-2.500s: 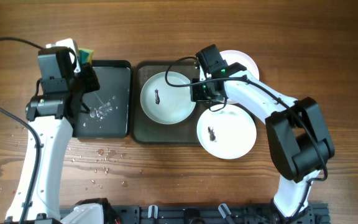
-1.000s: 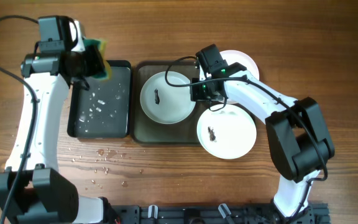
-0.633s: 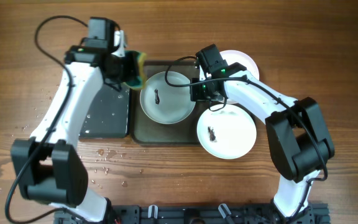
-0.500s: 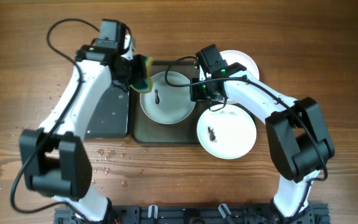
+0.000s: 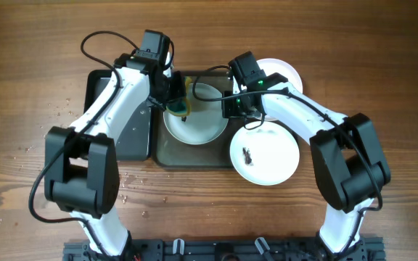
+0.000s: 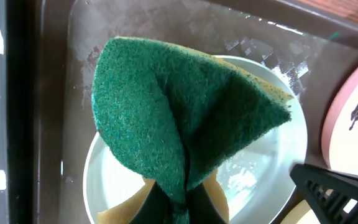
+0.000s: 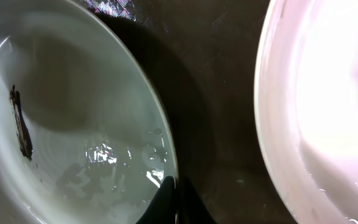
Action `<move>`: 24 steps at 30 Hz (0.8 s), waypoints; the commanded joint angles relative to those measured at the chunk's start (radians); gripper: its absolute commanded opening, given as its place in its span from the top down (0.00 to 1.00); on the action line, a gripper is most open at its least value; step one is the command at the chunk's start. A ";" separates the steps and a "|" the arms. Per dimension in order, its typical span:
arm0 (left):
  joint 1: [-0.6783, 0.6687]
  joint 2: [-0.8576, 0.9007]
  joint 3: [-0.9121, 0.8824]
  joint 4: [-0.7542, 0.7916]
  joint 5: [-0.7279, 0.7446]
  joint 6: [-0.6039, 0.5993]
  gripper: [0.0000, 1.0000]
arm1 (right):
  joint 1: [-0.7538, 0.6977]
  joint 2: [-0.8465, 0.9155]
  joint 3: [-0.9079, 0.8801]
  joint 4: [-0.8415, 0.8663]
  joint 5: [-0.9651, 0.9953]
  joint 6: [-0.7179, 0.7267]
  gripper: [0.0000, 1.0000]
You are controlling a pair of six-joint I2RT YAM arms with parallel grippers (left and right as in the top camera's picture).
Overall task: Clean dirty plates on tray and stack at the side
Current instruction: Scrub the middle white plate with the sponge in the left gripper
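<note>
Tray [image 5: 194, 156]: right gripper [image 5: 231, 110] is pinching the rim of the plate [image 5: 203, 127] on it, while the left gripper [image 5: 175, 94], clamping the sponge [image 6: 179, 118], is hovering right over its smear [image 7: 20, 121]. Second plate [image 5: 267, 156] and third plate [image 5: 285, 71] are waiting beside the right fingers. Nothing cleaned or stacked yet.

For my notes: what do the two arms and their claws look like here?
The left arm and right arm have white shells between bulky black joints. Thin black cables loop off the wrists. The left claw and right claw are black. A small green light glows on the right wrist.
</note>
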 commanded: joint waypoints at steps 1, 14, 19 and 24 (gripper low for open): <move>-0.019 0.024 0.001 0.004 -0.025 -0.019 0.96 | 0.001 0.013 -0.007 0.004 -0.001 0.006 0.96; -0.055 0.126 -0.010 0.016 -0.097 -0.037 0.96 | 0.001 0.013 -0.007 0.004 -0.001 0.006 0.96; -0.059 0.160 -0.010 0.019 -0.096 -0.037 0.96 | 0.001 0.013 -0.007 0.005 -0.001 0.006 0.96; -0.077 0.208 -0.010 0.019 -0.072 -0.036 0.96 | 0.001 0.013 -0.007 0.005 -0.001 0.006 0.96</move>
